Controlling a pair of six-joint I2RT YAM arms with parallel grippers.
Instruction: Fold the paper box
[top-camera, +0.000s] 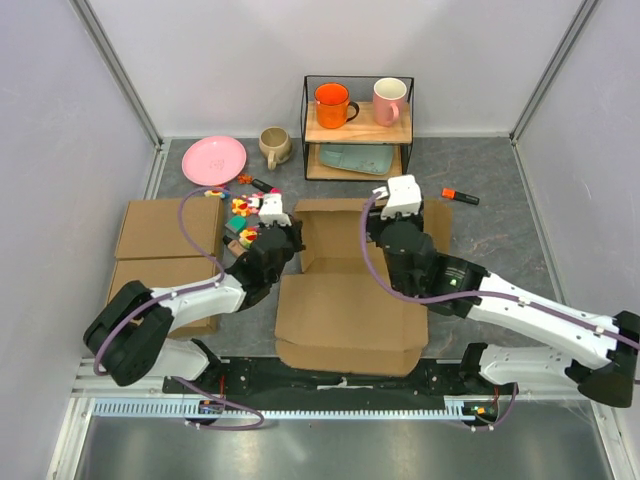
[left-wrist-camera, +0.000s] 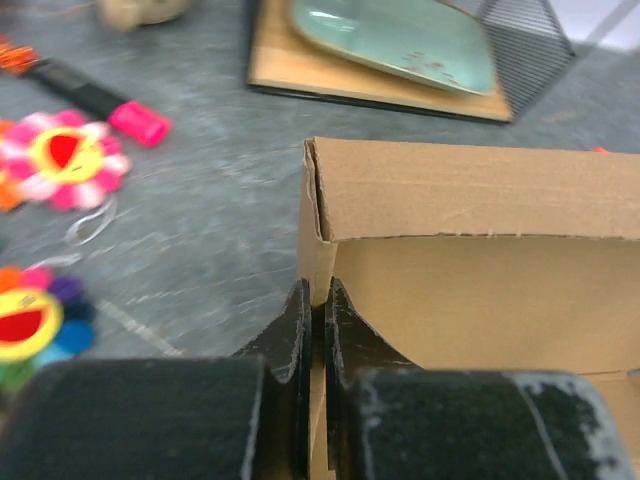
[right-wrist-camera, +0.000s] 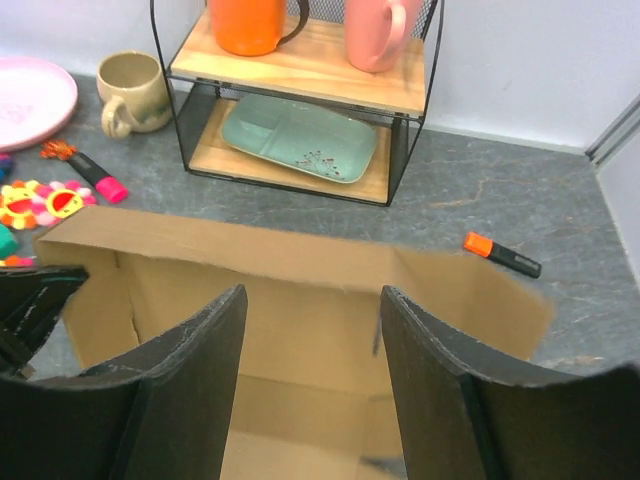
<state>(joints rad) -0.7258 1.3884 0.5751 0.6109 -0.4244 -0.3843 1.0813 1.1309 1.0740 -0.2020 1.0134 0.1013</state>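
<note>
The paper box (top-camera: 350, 310) is a brown cardboard sheet in the middle of the table. Its far part is raised into walls and its near flap lies flat. My left gripper (top-camera: 292, 240) is shut on the box's left side wall (left-wrist-camera: 318, 225), near the far left corner; its tips (left-wrist-camera: 315, 292) pinch the cardboard edge. My right gripper (top-camera: 390, 225) is open and empty over the right part of the box. In the right wrist view its fingers (right-wrist-camera: 312, 295) point at the back wall (right-wrist-camera: 300, 275), with the right flap (right-wrist-camera: 480, 295) spread outward.
Two flat brown boxes (top-camera: 165, 245) lie at the left. Flower toys (top-camera: 240, 210), a pink-capped marker (left-wrist-camera: 100, 100), a pink plate (top-camera: 213, 160) and a beige mug (top-camera: 274, 146) are behind the left arm. A wire shelf (top-camera: 358, 128) holds mugs and a teal tray. An orange marker (top-camera: 460, 196) lies on the right.
</note>
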